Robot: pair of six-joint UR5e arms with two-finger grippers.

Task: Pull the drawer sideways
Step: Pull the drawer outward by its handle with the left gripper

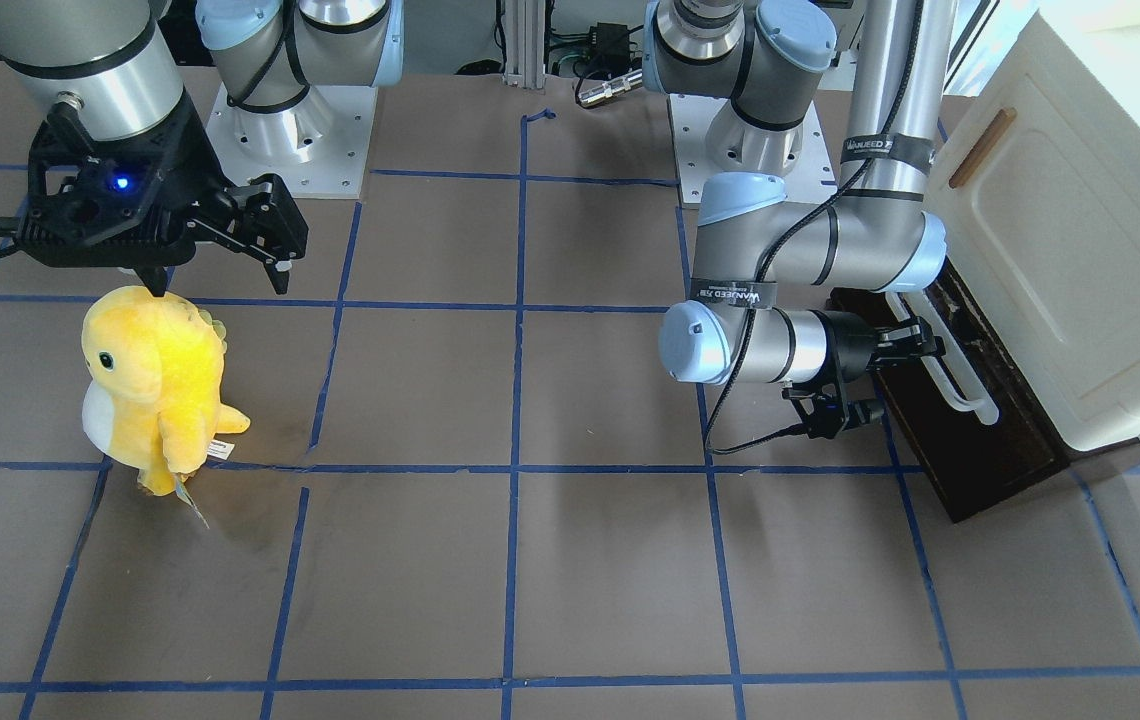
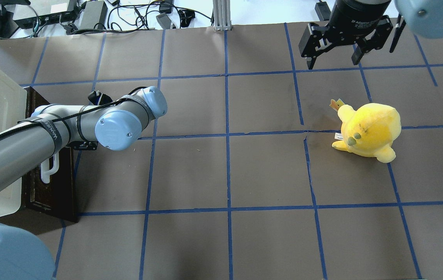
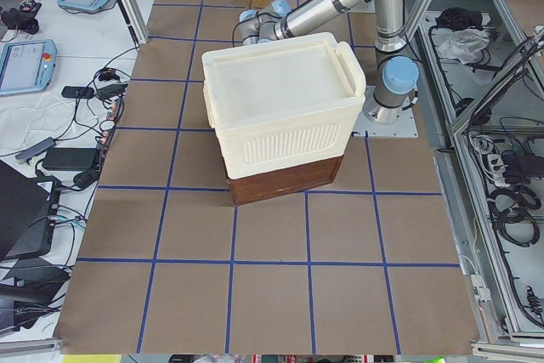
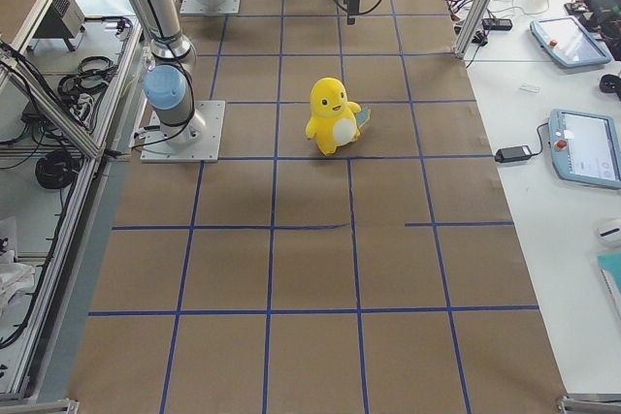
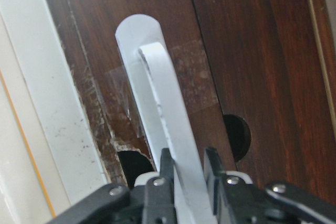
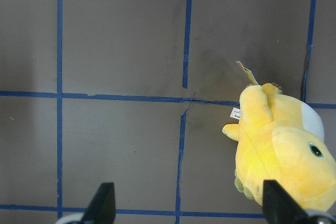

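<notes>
1. The drawer (image 1: 980,450) sits at the left edge of the table (image 2: 225,175), under the cream cabinet (image 1: 1080,250). I see no pale inside past its dark front, so I judge it shut.
2. Its white handle (image 5: 165,108) runs along that front. The left gripper (image 5: 186,169) has its fingers clamped on either side of the bar, near one end.
3. I read this as the grasp made and the pull not yet begun.
4. The next move calls for a straight draw toward the table's middle, with a firm grip so the bar cannot slip.
5. The right gripper (image 2: 333,62) hangs spread wide and empty toward the far right corner, near the plush toy (image 2: 367,130).
</notes>
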